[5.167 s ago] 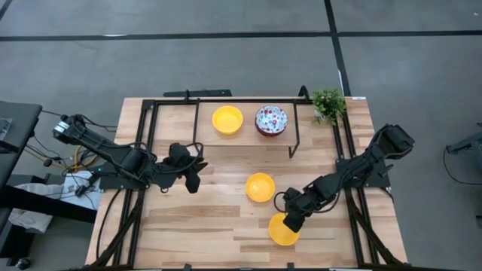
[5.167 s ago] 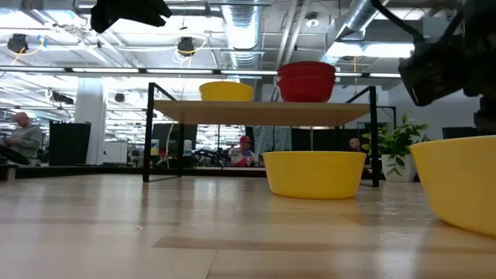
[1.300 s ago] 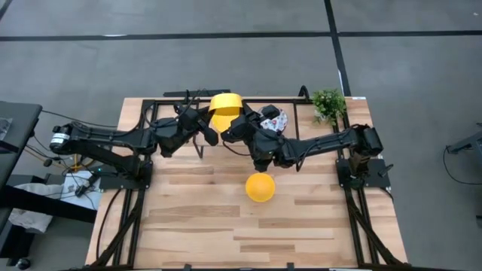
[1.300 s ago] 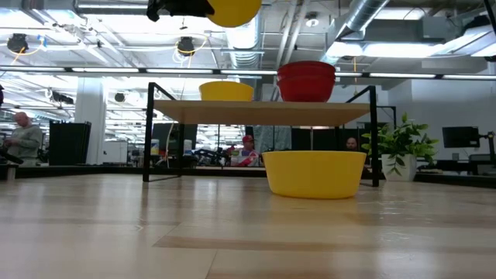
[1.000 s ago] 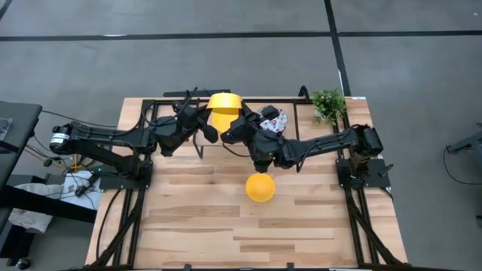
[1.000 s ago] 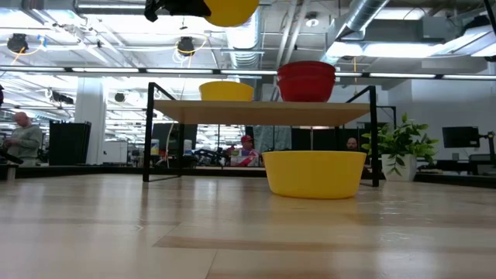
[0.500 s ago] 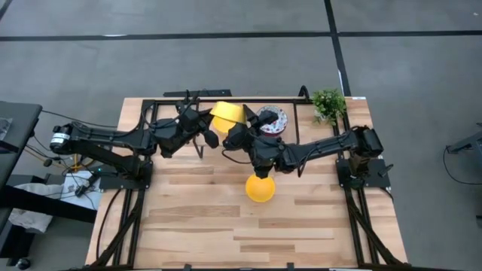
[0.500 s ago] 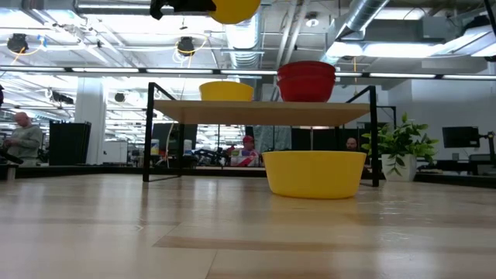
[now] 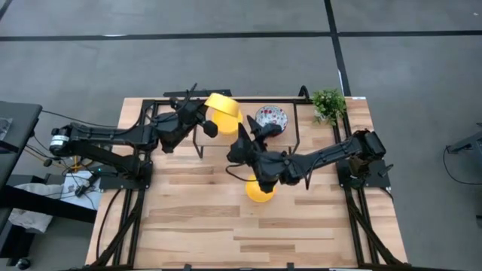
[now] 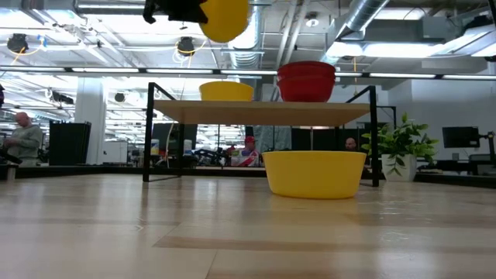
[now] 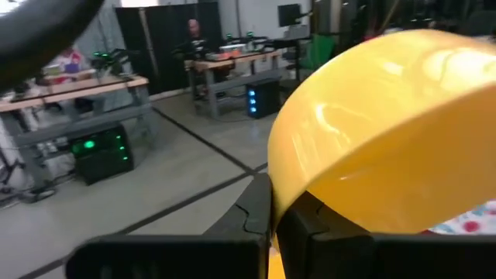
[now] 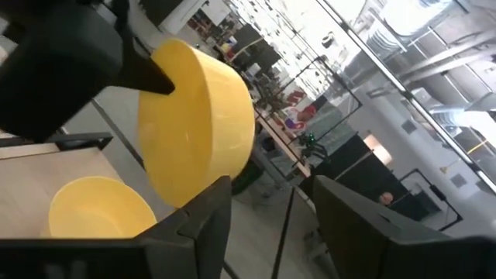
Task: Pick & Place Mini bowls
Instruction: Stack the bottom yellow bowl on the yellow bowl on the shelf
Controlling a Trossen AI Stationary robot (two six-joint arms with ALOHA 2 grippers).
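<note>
The left arm reaches from the table's point(image 9: 188, 226) left edge out toward the black-framed shelf point(image 9: 301, 113), its left claw point(image 9: 208, 123) clamped on the rim of a yellow bowl point(image 9: 224, 108) held tilted in the air above the shelf's left end; in the low view this bowl point(image 10: 225, 17) hangs well above the shelf board. The right arm stretches high from the table's right side across the middle, its right claw point(image 9: 242, 143) just in front of the shelf with fingers spread and holding nothing. A second yellow bowl point(image 10: 226, 91) rests on the shelf's left part, under the raised one. Red-outside floral bowls point(image 9: 271, 118) sit stacked on the shelf's right part. A third yellow bowl point(image 9: 260, 192) stands on the table in front of the shelf, partly under the right arm. A green plant point(image 9: 328, 104) stands beside the shelf's right end. No readable writing shows.
</note>
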